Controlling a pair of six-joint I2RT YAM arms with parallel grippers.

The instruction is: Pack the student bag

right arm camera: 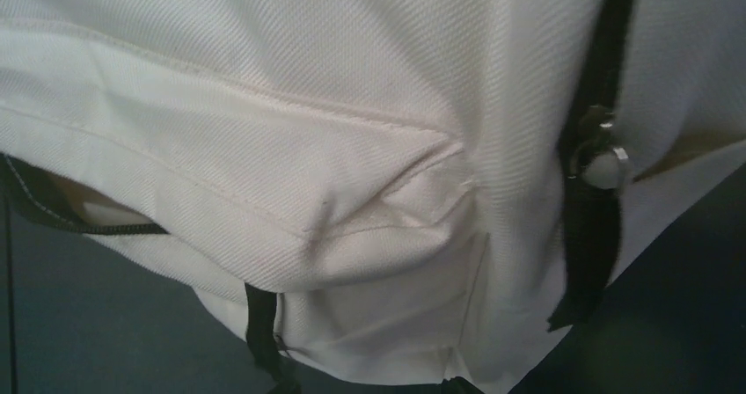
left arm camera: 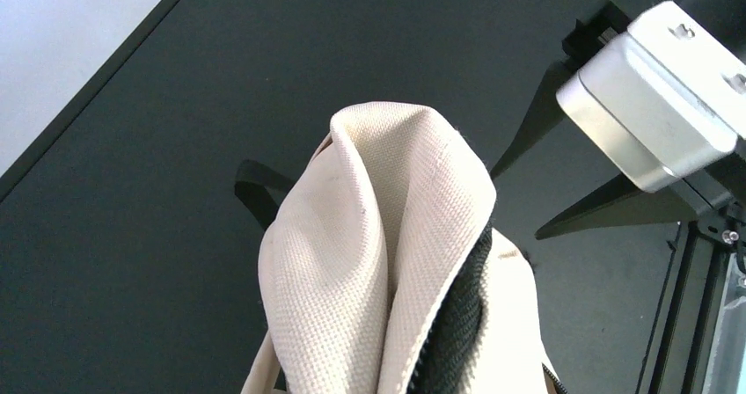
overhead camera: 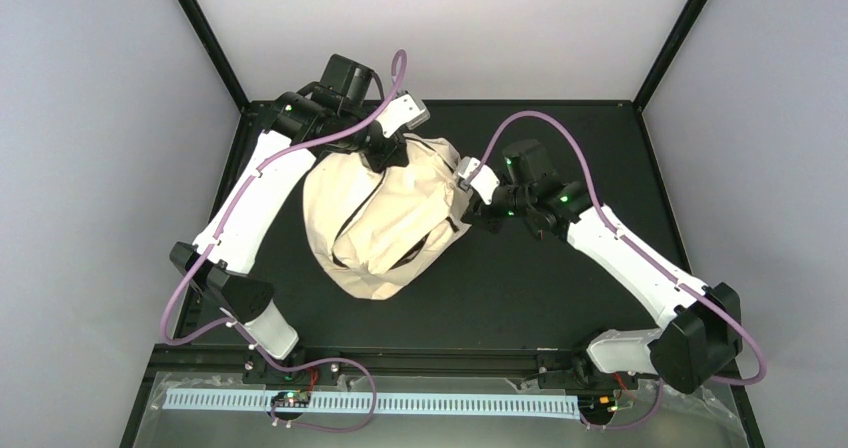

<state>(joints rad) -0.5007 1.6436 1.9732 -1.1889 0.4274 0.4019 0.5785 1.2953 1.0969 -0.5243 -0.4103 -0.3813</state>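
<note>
Student bag (overhead camera: 385,223): one, cream cloth, held up above the black table (overhead camera: 560,288) between the two grippers. Left gripper (overhead camera: 392,154) is at the bag's far top edge, clamped on a raised fold of cloth beside the dark zipper (left arm camera: 457,315); its fingers are out of wrist view. Right gripper (overhead camera: 470,206) is at the bag's right side, jaws part open, cloth fills its view. One black strap (right arm camera: 589,236) with a small metal fitting hangs there.
</note>
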